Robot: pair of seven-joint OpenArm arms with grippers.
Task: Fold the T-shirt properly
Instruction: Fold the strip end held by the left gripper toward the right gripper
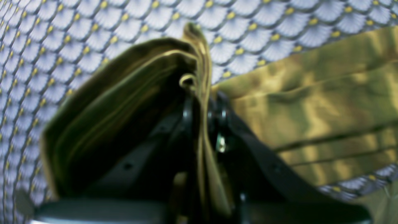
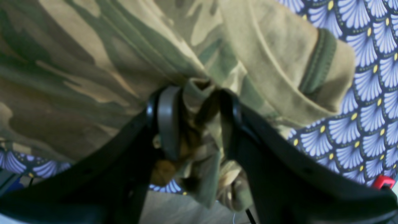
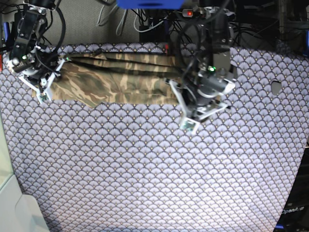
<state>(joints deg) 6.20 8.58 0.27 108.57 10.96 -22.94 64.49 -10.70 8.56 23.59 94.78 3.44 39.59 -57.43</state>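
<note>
Count: one T-shirt (image 3: 120, 79), two end effectors. Lay as a long folded band across far edge of bench cloth (image 3: 145, 169). Left end effector (image 1: 203, 107) clamped on thin layered edge at one end; right end effector (image 2: 194, 121) clamped on bunched fold at other end.

The T-shirt (image 3: 116, 82) wears a camouflage print of tan, olive green and brown streaks with a darker olive inner side, lying on a surface (image 3: 145, 169) covered in purple-grey fan scales dotted yellow, while both tools' fingers (image 2: 168, 121) are black.
</note>
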